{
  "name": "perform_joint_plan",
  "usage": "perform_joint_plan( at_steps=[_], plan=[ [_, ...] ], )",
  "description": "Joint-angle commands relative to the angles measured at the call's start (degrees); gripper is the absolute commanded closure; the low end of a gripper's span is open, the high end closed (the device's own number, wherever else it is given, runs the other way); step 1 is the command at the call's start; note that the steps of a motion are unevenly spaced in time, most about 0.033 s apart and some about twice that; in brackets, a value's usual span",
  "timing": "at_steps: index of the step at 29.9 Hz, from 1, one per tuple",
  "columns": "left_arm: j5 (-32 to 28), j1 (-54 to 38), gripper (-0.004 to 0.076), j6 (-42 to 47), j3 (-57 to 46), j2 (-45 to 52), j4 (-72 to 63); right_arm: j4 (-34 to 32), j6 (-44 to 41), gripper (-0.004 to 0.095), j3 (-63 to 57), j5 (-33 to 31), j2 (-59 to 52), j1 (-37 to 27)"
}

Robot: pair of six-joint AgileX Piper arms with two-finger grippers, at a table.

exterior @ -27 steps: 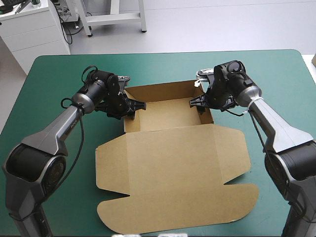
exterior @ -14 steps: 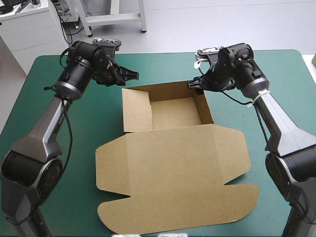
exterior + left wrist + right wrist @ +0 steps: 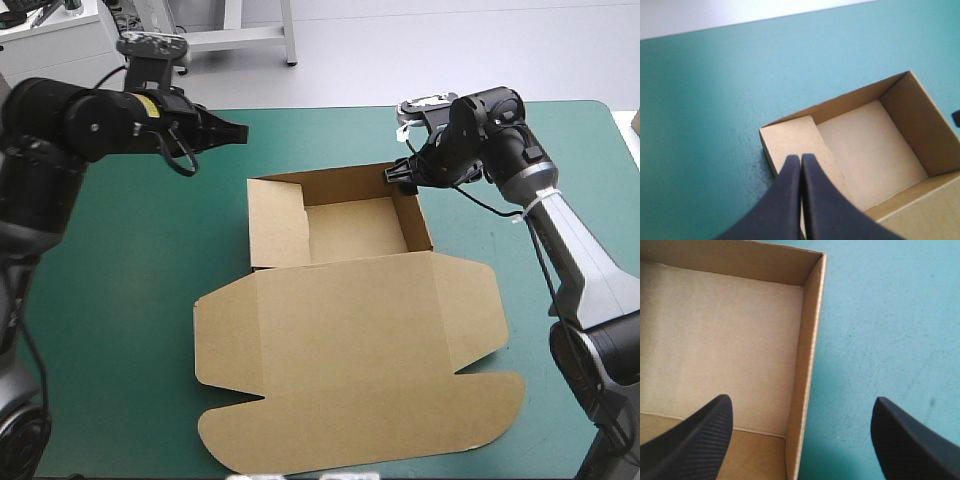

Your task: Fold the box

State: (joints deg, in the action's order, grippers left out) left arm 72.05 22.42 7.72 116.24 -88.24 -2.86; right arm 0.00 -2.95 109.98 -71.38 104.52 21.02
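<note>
The brown box (image 3: 350, 350) sits about the middle of the table (image 3: 100, 330), a little toward the far side. Its far part is a tray (image 3: 355, 230) with walls raised, and its lid (image 3: 340, 330) lies flat and wide toward the near edge. The lid's rounded near flaps come close to the near edge of the table. The tray's far wall and right wall (image 3: 424, 222) stand upright with clean top edges. The left side panel (image 3: 275, 225) shows its broad face and seems to lean inward over the floor.

The right gripper (image 3: 400, 177) hovers at the tray's far right corner. Its black fingers (image 3: 695, 440) are spread wide, one over the tray floor and the other over the bare cover outside. The right wall's top edge runs between them. Neither finger appears to touch the board.

The left gripper (image 3: 240, 131) is held up over the far left part of the table, well apart from the box. Its tip points toward the tray's far left corner, and its fingers (image 3: 812, 200) are pressed together into a single point with nothing between them.

A broad stretch of the teal-green cover (image 3: 130, 260) lies open to the left of the box. A narrower band runs along the right side of the lid. A strip of cover also separates the tray's far wall from the far edge of the table.
</note>
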Motion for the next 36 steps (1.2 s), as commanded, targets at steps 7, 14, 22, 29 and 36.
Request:
perform_joint_plan(
  at_steps=[7, 14, 22, 29, 36],
  plan=[
    [2.4, 0.1, 0.0750, -0.4, -12.8, 16.7, 3.5, -1.3, 2.1, 0.0204, 1.2, 0.2, 0.6, -0.3],
    [2.4, 0.1, 0.0750, 1.4, -30.4, 29.6, 4.4, 0.3, 2.5, 0.0187, 1.2, 0.7, 5.7, -0.8],
    [1.4, 0.1, 0.0750, 3.2, -46.1, 43.0, 3.9, 3.1, 3.0, 0.0187, 1.2, -0.1, 10.1, -1.4],
    [-1.9, 0.1, 0.0750, 4.4, -52.7, 53.1, 3.9, 3.8, 3.0, 0.0187, 1.2, -0.1, 11.4, -1.4],
    [-2.3, 0.1, 0.0750, 4.4, -55.8, 58.4, 4.3, 4.4, 1.8, 0.0389, 1.2, -0.1, 11.4, -1.4]
  ],
)
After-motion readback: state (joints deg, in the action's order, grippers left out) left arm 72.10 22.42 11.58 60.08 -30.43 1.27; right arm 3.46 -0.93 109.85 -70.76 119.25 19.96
